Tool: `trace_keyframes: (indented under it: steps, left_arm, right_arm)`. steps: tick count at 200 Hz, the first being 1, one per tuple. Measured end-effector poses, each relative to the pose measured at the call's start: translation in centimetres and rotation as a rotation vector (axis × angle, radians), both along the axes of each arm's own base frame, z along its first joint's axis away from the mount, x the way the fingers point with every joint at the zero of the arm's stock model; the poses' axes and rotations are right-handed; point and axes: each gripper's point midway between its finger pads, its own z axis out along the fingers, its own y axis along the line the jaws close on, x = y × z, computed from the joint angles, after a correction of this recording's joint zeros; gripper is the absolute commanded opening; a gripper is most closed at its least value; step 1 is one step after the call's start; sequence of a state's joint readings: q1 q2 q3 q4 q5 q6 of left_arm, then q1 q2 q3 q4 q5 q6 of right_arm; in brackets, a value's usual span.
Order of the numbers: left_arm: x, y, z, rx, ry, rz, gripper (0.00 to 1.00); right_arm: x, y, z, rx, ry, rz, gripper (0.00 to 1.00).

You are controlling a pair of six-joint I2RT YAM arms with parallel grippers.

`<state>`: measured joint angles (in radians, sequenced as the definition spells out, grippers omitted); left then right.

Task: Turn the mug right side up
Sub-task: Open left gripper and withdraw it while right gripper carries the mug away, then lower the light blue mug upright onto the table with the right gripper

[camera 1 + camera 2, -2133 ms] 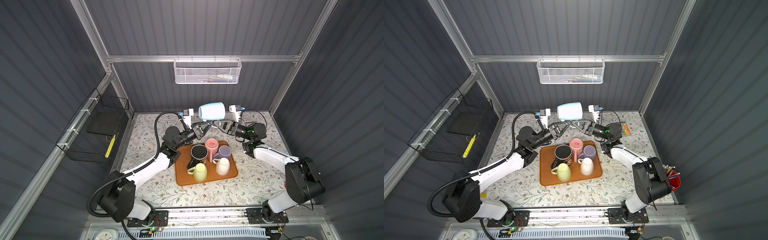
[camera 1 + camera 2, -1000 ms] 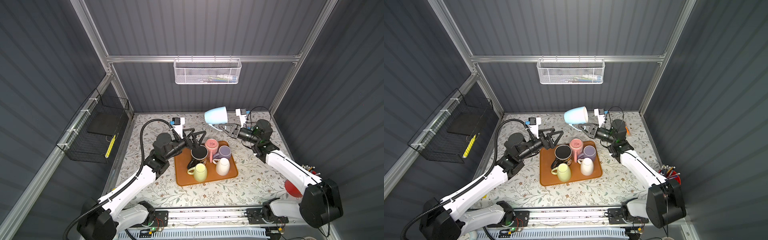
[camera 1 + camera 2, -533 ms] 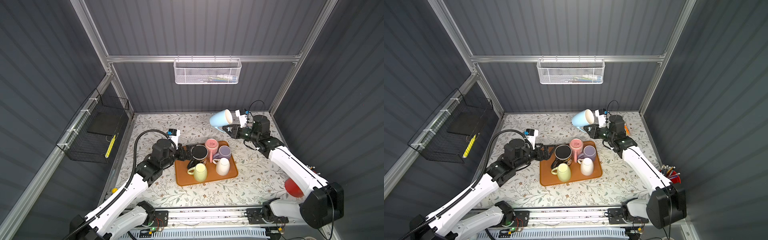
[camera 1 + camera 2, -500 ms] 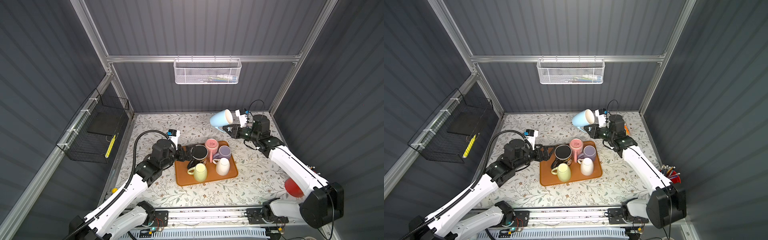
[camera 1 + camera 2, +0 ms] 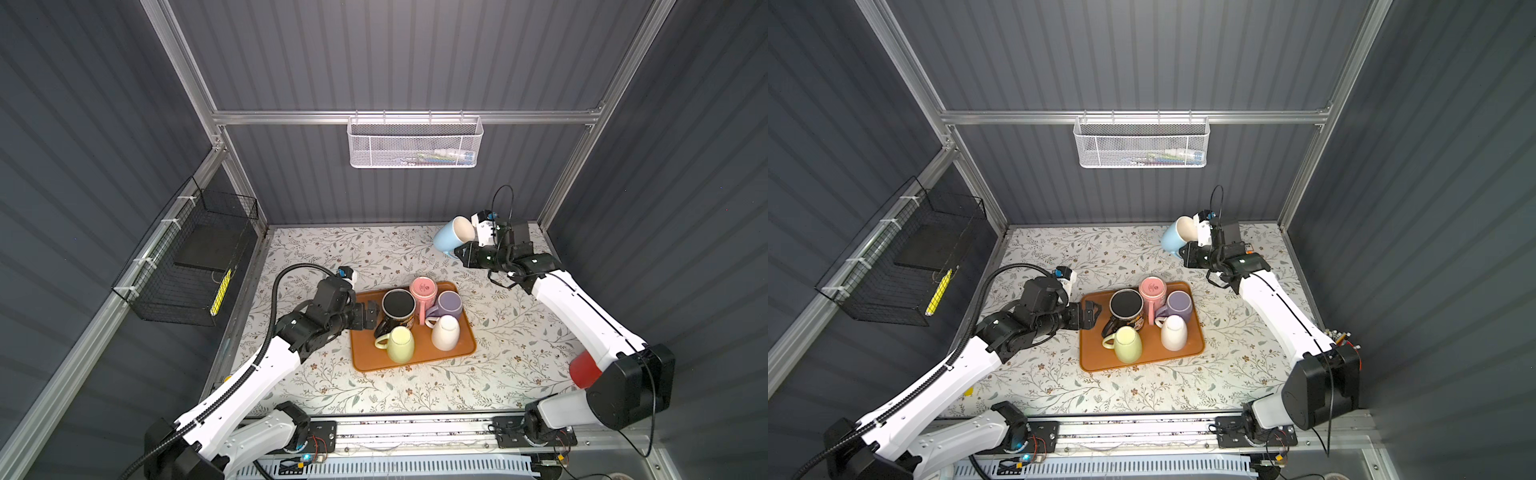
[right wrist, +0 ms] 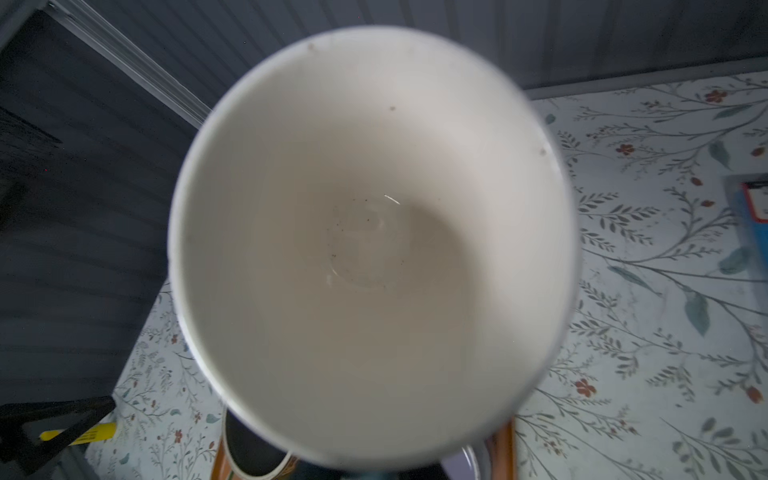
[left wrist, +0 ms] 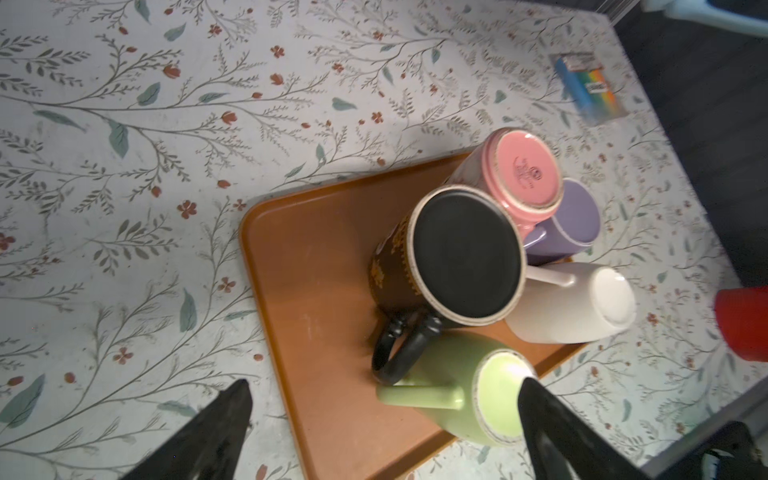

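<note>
Mug (image 5: 445, 244): glossy ceramic, tapered round, pale blue outside, cream inside. It is held tilted in the air above the bench's far right corner, mouth angled upward. Right claw (image 5: 459, 254) pinches it; the grip point is hidden. Left claw (image 5: 371, 314) is spread and empty at the tray's left edge. Tray (image 5: 365, 353): smooth orange, rounded corners, carrying five cups (image 5: 399, 303), bases up. Bench (image 5: 374, 249): matte floral print. Walls (image 5: 395, 62): grey ribbed panels, aluminium framing.

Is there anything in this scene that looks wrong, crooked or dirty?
I see nothing spilled or broken. Odd points: the five mugs on the orange tray all stand bottom-up, and the blue mug hangs tilted in the right gripper, with dark specks inside.
</note>
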<state>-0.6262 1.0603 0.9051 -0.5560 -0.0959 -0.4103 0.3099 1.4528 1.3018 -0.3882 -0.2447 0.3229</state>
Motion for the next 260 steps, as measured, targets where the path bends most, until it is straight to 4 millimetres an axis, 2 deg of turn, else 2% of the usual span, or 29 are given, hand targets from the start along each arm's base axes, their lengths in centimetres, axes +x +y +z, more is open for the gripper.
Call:
trace_keyframes:
  steps: [23, 41, 114, 150, 200, 260]
  left_arm:
    - [0.3, 0.4, -2.0, 0.065, 0.052, 0.021, 1.00]
    - [0.6, 0.6, -2.8, 0.094, 0.067, 0.032, 1.00]
    - [1.4, 1.0, -2.7, 0.119, 0.022, 0.050, 0.99]
    - [1.3, 1.0, -3.2, 0.118, 0.023, 0.050, 0.99]
    - [0.9, 1.2, -4.1, 0.117, 0.035, 0.047, 0.99]
    - [1.0, 1.1, -4.2, 0.111, 0.028, 0.048, 0.99]
  right_arm:
    - [0.8, -0.9, -1.6, -0.077, 0.031, -0.036, 0.00]
    - [1.5, -1.6, -2.6, -0.136, 0.047, -0.056, 0.00]
    - [4.7, -3.4, -7.2, -0.352, 0.104, -0.092, 0.00]
    - [6.5, -3.3, -9.2, -0.401, 0.132, -0.089, 0.00]
    - [8.8, -3.0, -10.9, -0.443, 0.154, -0.088, 0.00]
    - [9.7, -4.0, -13.5, -0.484, 0.196, -0.098, 0.00]
